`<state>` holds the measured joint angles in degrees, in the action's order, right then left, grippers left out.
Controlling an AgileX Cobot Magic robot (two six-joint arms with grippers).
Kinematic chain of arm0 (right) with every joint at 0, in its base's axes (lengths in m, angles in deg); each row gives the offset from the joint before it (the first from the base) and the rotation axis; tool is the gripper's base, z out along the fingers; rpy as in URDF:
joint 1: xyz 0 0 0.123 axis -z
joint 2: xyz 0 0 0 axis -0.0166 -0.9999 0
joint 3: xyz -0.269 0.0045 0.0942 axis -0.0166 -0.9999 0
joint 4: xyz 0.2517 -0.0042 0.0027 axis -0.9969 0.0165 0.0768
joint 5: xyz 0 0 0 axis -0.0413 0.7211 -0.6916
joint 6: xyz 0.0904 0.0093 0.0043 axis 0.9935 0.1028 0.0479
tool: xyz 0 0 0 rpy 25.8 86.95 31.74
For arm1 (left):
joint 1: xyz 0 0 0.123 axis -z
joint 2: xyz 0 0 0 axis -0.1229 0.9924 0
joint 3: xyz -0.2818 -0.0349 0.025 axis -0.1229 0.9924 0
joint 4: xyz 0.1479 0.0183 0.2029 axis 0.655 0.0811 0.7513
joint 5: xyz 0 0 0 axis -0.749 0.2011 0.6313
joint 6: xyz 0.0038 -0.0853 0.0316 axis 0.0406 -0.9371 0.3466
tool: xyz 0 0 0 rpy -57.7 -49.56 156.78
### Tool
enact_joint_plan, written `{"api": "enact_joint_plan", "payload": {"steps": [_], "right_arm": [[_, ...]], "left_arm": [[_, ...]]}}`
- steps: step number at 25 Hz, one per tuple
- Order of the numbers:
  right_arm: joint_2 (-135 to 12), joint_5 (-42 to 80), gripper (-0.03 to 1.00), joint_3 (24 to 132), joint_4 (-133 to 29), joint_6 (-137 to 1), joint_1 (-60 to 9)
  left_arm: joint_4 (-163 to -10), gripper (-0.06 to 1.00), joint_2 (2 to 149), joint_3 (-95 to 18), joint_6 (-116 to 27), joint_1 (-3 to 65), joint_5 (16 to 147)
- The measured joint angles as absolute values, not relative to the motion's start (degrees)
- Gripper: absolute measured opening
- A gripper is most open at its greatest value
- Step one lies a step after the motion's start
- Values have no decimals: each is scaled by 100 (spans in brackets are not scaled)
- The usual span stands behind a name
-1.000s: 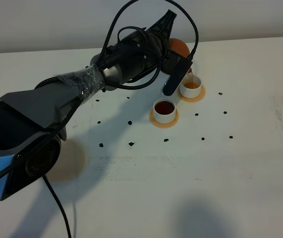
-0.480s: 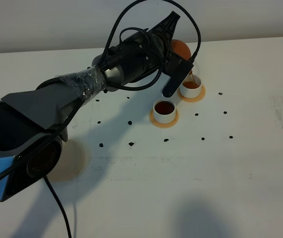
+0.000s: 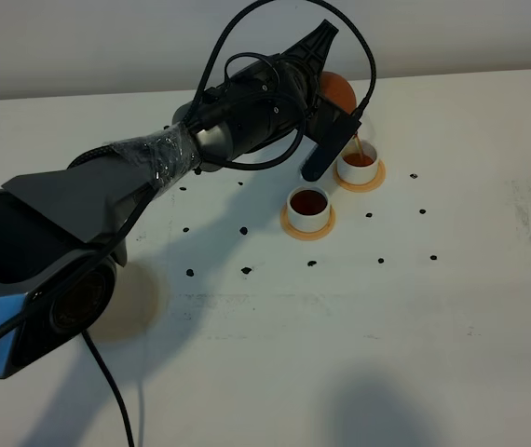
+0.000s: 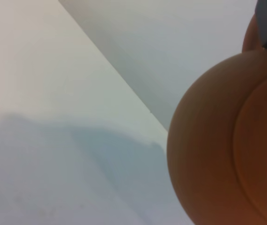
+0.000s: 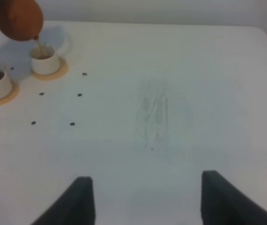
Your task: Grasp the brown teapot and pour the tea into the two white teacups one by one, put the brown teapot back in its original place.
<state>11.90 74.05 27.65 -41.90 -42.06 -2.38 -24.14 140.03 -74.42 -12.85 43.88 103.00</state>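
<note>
While the left gripper [image 3: 333, 119] clamps its jaws on the brown teapot [image 3: 338, 89], tipped over the far teacup [image 3: 359, 168], tea [image 3: 359, 147] streams in; the near teacup [image 3: 308, 203] holds dark tea. Keep the spout centred and level the pot slowly before the rim is reached. Right gripper [image 5: 147, 201]: well apart, jaws spread.

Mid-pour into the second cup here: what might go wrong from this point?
The tea stream from the brown teapot drops into the small far teacup; a slight wobble may spill onto its coaster. The near teacup, full of dark tea, sits close beside the lower finger of the left claw; withdrawing might knock it. The beige disc lies half hidden behind the left arm, so the return might land off-centre.
</note>
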Motion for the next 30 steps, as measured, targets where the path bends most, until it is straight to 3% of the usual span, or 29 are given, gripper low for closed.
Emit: {"api": "enact_joint_plan", "payload": {"steps": [30], "right_arm": [[1190,7405,48,2765,-4190,-4211,-238]], "left_arm": [[-1972,12,14003,-7442,-1285,4388,10289]]}}
